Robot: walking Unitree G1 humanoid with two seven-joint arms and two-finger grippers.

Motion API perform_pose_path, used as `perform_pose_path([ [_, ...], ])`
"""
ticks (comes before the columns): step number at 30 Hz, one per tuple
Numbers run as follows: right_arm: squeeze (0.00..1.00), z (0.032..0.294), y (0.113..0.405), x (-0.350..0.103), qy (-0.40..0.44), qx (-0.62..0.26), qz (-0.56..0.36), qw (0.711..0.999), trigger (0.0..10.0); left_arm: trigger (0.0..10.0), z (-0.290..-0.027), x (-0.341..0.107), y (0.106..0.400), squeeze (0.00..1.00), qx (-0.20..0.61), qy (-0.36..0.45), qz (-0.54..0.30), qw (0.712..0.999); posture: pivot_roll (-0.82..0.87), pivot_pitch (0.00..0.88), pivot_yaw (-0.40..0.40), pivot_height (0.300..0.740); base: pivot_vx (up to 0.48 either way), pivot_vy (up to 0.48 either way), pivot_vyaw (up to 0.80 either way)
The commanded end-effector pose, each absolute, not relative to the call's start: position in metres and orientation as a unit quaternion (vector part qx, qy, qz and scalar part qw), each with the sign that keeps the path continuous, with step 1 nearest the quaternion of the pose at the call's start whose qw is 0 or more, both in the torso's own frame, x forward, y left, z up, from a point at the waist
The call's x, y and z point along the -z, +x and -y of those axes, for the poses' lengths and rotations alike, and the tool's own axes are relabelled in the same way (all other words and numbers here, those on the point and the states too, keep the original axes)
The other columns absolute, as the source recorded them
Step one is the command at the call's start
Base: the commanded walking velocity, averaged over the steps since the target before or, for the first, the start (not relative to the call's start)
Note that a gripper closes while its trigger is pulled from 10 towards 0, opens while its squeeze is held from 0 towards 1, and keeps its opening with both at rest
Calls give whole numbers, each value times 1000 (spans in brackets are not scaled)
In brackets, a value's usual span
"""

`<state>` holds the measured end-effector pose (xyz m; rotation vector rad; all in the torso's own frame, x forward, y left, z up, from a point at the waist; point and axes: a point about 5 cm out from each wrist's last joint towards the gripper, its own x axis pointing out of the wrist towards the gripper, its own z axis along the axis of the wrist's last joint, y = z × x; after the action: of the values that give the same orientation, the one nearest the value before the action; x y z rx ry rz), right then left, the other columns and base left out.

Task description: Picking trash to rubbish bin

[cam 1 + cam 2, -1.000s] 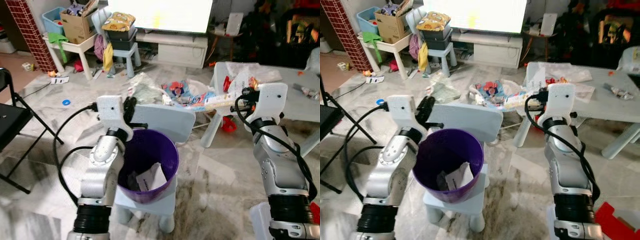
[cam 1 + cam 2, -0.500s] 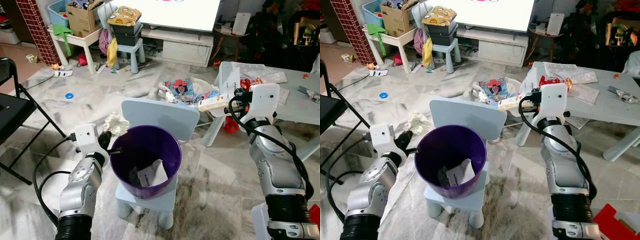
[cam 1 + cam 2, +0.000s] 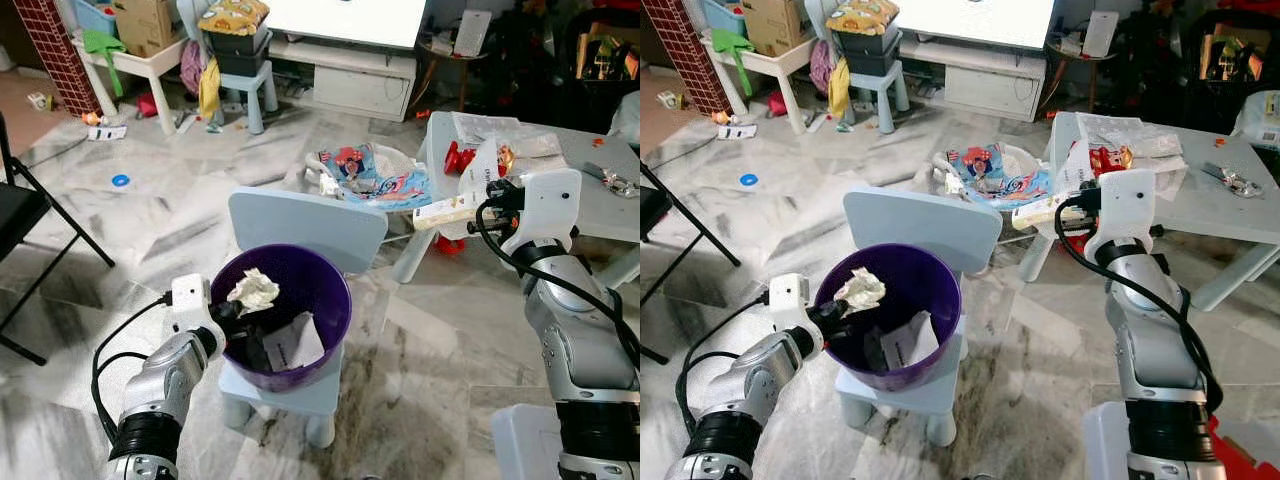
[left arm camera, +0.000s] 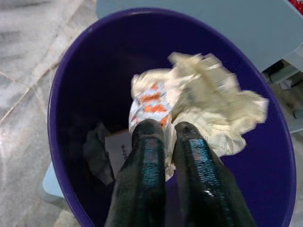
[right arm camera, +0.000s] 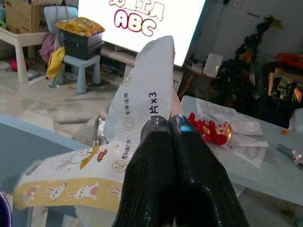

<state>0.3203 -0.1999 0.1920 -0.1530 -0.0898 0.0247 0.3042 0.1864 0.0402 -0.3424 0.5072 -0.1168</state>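
A crumpled pale wrapper [image 3: 253,291] hangs over the open purple bin [image 3: 330,293] holding paper scraps.

Purple bin [image 3: 330,300] mouth stood open above; chair back [image 3: 305,225] blocked its far side, grey table [image 3: 600,200] crowded the right.

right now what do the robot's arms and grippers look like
Both arms are silver metal with ribbed black bands at the joints and loose black cables looping alongside. Each wrist carries a white boxy housing. The left gripper and right gripper each have two long, glossy black fingers with rounded tips.
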Motion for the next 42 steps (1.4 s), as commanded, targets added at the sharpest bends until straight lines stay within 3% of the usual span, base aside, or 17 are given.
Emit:
perform_pose_path([
  [1,0,202,319,-199,-85,-13,54,995,10000,10000,-187,-37,303,1000,49,-168,-249,952,-58,134,-122,740,0,0,0],
  [10,0,197,324,-199,-77,-16,56,995,10000,10000,-200,-36,307,1000,38,-161,-246,955,-32,105,-104,740,0,0,0],
  [16,0,187,333,-201,-62,-31,65,995,10000,10000,-223,-69,318,1000,-23,-89,-163,982,41,84,-110,740,0,0,0],
  [23,0,149,349,-191,-17,-91,61,994,10000,10000,-205,-112,288,996,-26,-43,-59,997,158,56,-93,740,0,0,0],
  [24,0,137,352,-183,1,-114,49,992,10000,10000,-195,-117,277,0,-18,-35,-58,998,182,55,-83,740,0,0,0],
  [32,0,89,357,-152,46,-176,3,983,10000,10000,-165,-131,229,0,2,-46,-85,995,295,90,-80,740,0,0,0],
  [42,0,36,350,-113,79,-257,-92,959,10000,10000,-163,-124,196,0,-5,-54,-143,988,360,96,-81,740,0,0,0],
])
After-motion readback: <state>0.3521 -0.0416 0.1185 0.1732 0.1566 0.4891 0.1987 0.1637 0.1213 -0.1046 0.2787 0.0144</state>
